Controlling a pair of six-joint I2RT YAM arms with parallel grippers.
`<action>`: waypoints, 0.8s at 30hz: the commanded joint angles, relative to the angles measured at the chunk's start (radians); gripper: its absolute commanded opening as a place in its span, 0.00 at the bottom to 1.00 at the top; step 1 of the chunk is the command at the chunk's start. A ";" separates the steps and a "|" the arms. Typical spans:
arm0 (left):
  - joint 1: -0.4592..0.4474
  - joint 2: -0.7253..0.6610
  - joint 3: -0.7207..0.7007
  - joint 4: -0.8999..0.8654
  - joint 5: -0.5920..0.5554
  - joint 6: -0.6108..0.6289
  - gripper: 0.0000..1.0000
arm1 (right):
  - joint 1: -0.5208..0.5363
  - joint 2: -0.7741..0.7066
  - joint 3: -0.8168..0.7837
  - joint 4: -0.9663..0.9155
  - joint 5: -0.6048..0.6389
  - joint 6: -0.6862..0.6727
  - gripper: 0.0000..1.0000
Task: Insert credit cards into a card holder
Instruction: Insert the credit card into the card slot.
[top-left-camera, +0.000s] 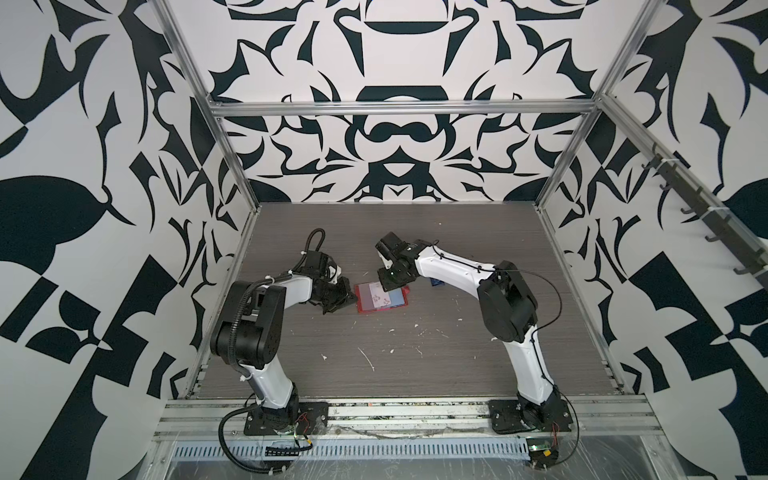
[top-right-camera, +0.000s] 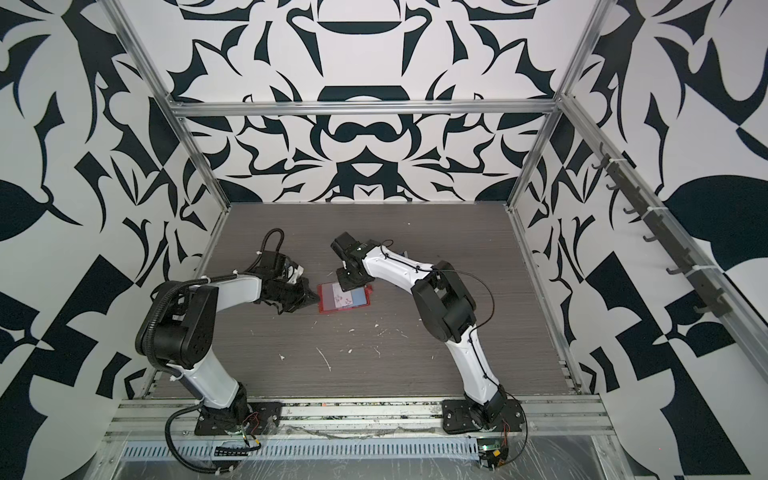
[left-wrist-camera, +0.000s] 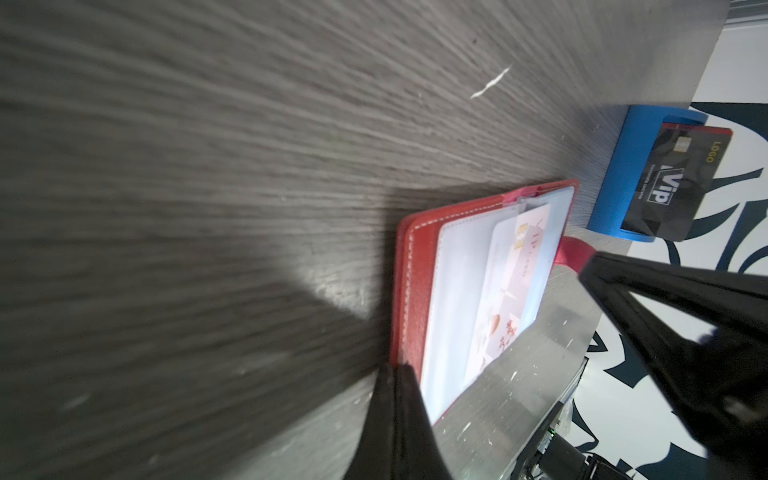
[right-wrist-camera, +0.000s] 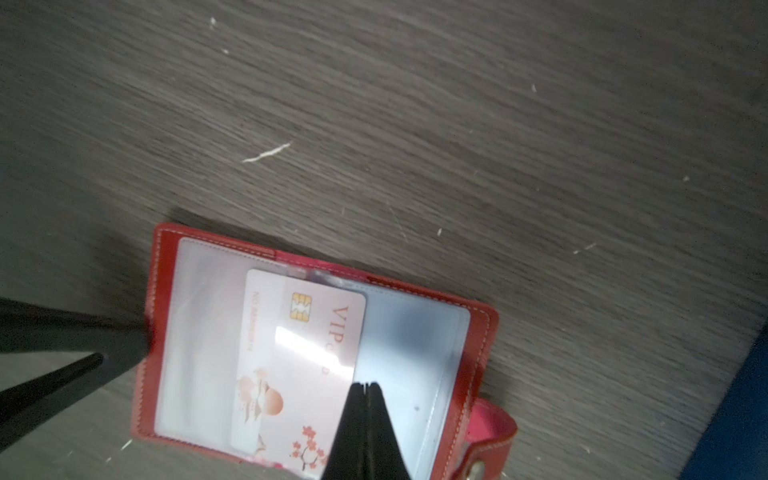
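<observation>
Roughly mid-counter (top-left-camera: 415, 374), the card holder (right-wrist-camera: 481, 332) lies open and flat, red cover down and clear sleeves up. A pale card (right-wrist-camera: 316, 332) with a gold chip, "VIP" lettering and blossom print lies across its middle. The part toward 9 o'clock sits hazy under a clear sleeve (right-wrist-camera: 195, 332), and the rest lies bare on top.

The right end effector (right-wrist-camera: 365, 385) is clenched, fingers pressed together with nothing between them. Its tips are set right at the card's 3 o'clock edge; whether they touch the card or the sleeve beside it I cannot tell. In both top views that arm's wrist hangs over the holder's 12 o'clock edge and hides part of it.

The left end effector (left-wrist-camera: 395, 372) comes in from 9 o'clock, also clenched, tips touching the rim of the red cover. Whether it pinches the leather or only presses on it I cannot tell. The snap tab (right-wrist-camera: 494, 432) sticks out from the opposite cover edge, toward 2 o'clock.

Between 2 and 3 o'clock of the holder, near but apart, a blue stand (left-wrist-camera: 623, 174) holds a black card (left-wrist-camera: 681, 183) upright. A red card (left-wrist-camera: 702, 129) shows as a thin edge behind it. In both top views the right forearm covers most of that stand. White scraps (top-left-camera: 368, 359) dot the counter from 5 to 6 o'clock of the holder.
</observation>
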 joint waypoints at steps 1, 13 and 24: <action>0.000 -0.023 0.026 -0.024 0.011 0.011 0.00 | 0.010 0.018 0.042 -0.062 0.051 -0.008 0.00; 0.000 -0.024 0.026 -0.024 0.014 0.011 0.00 | 0.017 0.063 0.077 -0.083 -0.041 -0.021 0.00; -0.001 -0.019 0.031 -0.024 0.015 0.010 0.00 | 0.017 0.054 0.042 -0.001 -0.201 -0.001 0.00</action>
